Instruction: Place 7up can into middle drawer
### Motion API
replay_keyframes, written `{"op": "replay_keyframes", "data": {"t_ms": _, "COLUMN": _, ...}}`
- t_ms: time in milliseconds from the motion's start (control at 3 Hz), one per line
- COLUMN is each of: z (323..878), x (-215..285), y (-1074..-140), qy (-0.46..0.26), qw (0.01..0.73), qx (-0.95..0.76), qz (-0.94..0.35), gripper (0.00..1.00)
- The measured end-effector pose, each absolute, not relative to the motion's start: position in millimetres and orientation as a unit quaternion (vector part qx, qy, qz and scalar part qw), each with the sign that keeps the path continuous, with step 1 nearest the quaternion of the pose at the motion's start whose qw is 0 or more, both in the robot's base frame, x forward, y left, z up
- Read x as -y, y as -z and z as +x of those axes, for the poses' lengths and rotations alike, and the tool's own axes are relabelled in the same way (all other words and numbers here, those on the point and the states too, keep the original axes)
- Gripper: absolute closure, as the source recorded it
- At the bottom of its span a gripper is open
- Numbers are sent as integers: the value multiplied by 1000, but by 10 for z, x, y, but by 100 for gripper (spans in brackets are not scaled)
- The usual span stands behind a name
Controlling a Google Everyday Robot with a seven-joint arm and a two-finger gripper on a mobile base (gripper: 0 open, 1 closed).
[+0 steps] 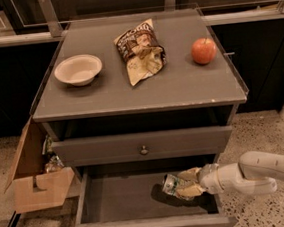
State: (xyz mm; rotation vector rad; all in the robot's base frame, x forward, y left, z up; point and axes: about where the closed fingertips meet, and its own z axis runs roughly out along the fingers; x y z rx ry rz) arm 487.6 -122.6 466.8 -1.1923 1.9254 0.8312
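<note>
Carefully now: the gripper (185, 184) pinches the 7up can (171, 183) sideways, middle drawer (115, 201) beneath the jaws; dropped, it may roll.

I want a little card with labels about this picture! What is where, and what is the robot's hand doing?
gripper: two-finger gripper, reaching in from the right, shut on the can
held thing: small silver 7up can with green and white label, on its side over the drawer floor
open drawer: wide grey middle drawer, pulled out
drawer above: flat grey drawer front with round knob, closed
on top: grey cabinet top holds white round bowl left, brown snack bag middle, red apple right
left of cabinet: brown cardboard box
</note>
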Motion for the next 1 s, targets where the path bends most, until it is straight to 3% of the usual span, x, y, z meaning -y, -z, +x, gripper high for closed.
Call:
{"op": "replay_keyframes", "data": {"t_ms": 333, "z": 4888, "x": 1249, "y": -4455, "qy": -325, "qw": 343, "qx": -760, "qz": -446, "gripper": 100}}
{"op": "replay_keyframes", "data": {"t_ms": 1000, "z": 4900, "x": 1267, "y": -4253, "qy": -335, "qw": 320, "qx": -771, "qz": -436, "gripper": 57}}
